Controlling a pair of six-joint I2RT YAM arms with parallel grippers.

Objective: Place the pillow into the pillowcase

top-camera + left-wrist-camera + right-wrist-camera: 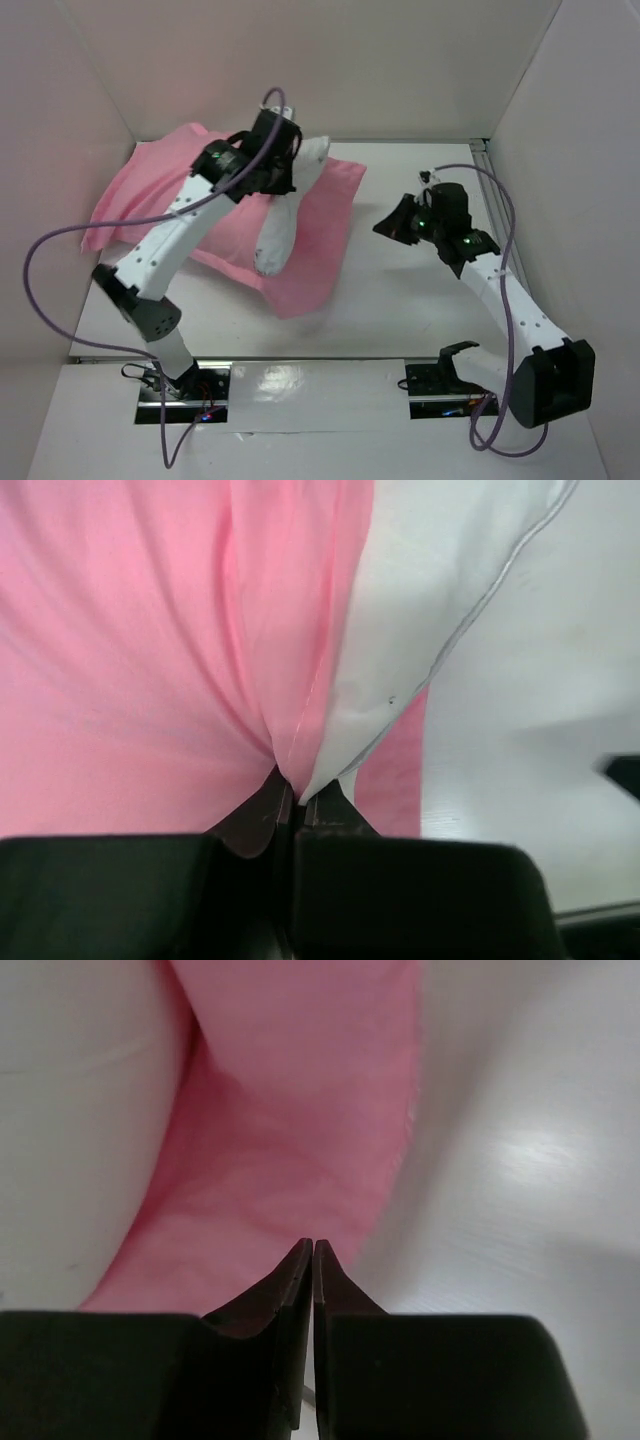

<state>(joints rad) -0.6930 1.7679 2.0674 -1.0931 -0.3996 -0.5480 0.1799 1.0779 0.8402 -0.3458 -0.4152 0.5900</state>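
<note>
The pink pillowcase (325, 255) lies spread over the left and middle of the table. The white pillow (277, 235) lies on it as a long bulge, its far end lifted. My left gripper (287, 183) is at that far end. In the left wrist view it (297, 798) is shut on a pinch of pink pillowcase (150, 630) together with the white pillow's piped edge (420, 600). My right gripper (388, 228) hovers to the right of the cloth. In the right wrist view its jaws (313, 1247) are shut with nothing between them, and the pillowcase (290, 1140) and pillow (70, 1110) lie ahead.
White walls close in the table on the left, back and right. A metal rail (485, 160) runs along the right wall. Bare tabletop (400, 300) lies between the pillowcase and my right arm. Purple cables loop from both arms.
</note>
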